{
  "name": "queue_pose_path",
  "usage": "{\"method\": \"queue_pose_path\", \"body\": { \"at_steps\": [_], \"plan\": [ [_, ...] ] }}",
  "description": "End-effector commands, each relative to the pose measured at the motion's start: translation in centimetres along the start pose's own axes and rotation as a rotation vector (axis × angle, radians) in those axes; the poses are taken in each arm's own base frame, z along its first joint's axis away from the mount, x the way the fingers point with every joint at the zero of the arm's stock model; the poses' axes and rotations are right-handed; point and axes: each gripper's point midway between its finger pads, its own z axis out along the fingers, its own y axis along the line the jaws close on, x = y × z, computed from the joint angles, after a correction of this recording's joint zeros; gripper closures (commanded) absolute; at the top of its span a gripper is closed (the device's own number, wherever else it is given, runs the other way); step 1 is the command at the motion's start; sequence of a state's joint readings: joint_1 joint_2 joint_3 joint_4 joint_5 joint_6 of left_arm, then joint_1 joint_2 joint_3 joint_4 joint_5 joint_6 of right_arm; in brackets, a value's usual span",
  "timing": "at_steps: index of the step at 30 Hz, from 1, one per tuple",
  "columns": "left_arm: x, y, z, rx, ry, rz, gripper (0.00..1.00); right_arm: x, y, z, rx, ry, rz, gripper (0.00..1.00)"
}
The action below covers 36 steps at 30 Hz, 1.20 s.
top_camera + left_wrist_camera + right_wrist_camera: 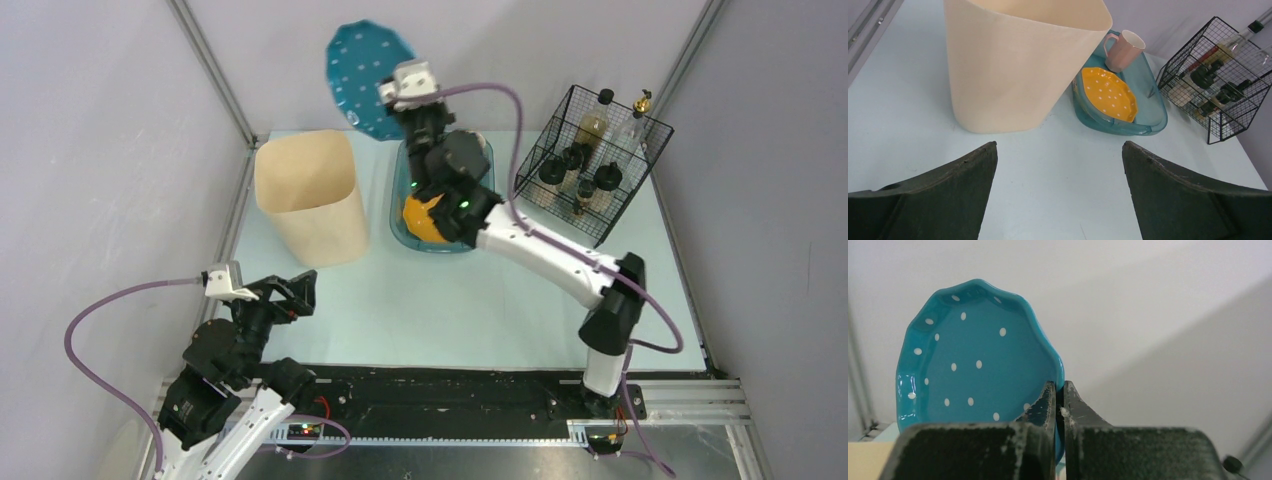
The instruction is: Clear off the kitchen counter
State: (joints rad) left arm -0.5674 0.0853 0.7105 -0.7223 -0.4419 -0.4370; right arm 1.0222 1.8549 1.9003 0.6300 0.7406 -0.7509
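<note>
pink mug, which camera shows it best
The left wrist view: the pink mug sits unobstructed at the teal basin's far end, beyond the orange plate. In the top view the right arm hides it. The right wrist view shows just the right gripper gripping the blue plate.

Pale light-blue kitchen counter (450, 300) lies flat; matte, rail-edged.

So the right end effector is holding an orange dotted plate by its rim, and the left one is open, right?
No, the held plate is blue, as the right wrist view shows; the orange plate lies in the basin. The right end effector does pinch its rim, and the left end effector is open.
</note>
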Motion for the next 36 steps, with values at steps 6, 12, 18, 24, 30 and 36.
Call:
{"method": "queue_pose_path", "body": {
  "at_steps": [6, 12, 18, 24, 30, 36],
  "plan": [
    [0.2, -0.2, 0.3, 0.002, 0.014, 0.002, 0.02, 0.5, -12.6, 0.1, 0.137, 0.175, 0.292, 1.00],
    [0.3, -0.2, 0.3, 0.002, 0.017, 0.003, 0.02, 7.9, -14.7, -1.2, 0.102, 0.390, 0.375, 1.00],
    [0.3, -0.2, 0.3, 0.002, 0.016, 0.001, 0.02, 14.6, -14.2, -2.8, 0.044, 0.580, 0.520, 1.00],
    [0.3, -0.2, 0.3, 0.003, 0.016, 0.003, 0.02, 19.5, -12.2, -4.3, 0.005, 0.707, 0.557, 1.00],
    [0.2, -0.3, 0.3, 0.005, 0.014, 0.001, 0.02, 24.3, -9.9, -5.6, -0.003, 0.807, 0.586, 1.00],
    [0.2, -0.3, 0.2, 0.006, 0.010, -0.002, 0.02, 28.0, -8.6, -5.9, 0.029, 0.866, 0.622, 1.00]
  ]
}}
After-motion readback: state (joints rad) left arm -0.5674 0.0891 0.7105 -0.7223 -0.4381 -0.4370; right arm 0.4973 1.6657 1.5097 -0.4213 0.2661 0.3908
